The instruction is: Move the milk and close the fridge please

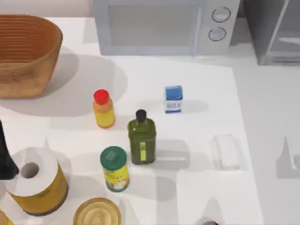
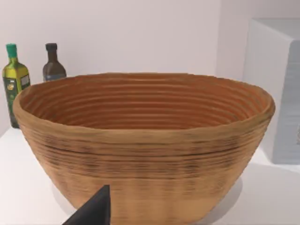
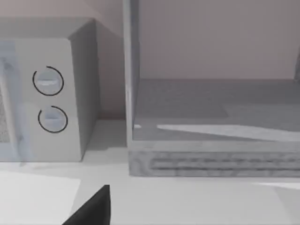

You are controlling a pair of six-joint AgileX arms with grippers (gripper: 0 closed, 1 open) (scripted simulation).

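The fridge (image 1: 274, 33), right of the microwave (image 1: 164, 26), is cut off by the top view's edge. The basket (image 1: 26, 54) left of the microwave loses its left side. The milk (image 1: 173, 99) label is too small to read.

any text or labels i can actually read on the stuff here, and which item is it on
No text can be read here.
milk: white label with blue marks, too blurred to read.
green bottle: yellow label strip, unreadable.
green-lidded can: yellow printed label, too blurred.
red-capped bottle: no lettering visible.
microwave: two round dials, no numbers visible.
olive oil bottle behind the basket: label too small.
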